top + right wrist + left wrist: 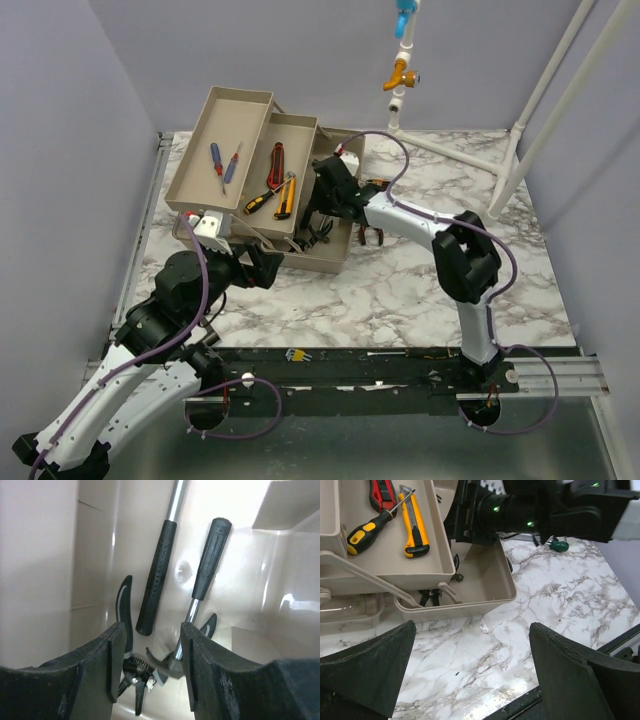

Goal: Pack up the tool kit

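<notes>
The tool kit's beige box [335, 250] stands open with its trays [222, 125] swung up to the left. My right gripper [320, 208] reaches down into the bottom compartment. In the right wrist view this gripper [152, 635] is open, above a hammer [210, 555] with a black grip, whose head lies under the fingers. A second black-handled tool [157, 575] and pliers [125, 610] lie beside it. My left gripper [470, 650] stays open and empty above the marble, just in front of the box [470, 600].
The upper tray holds two screwdrivers [222, 160]. The lower tray holds a red knife [276, 160], a yellow-black screwdriver [367, 527] and a yellow utility knife [415, 525]. Dark tools [375, 237] lie right of the box. Hex keys [296, 354] rest on the front rail. White pipes [520, 150] stand back right.
</notes>
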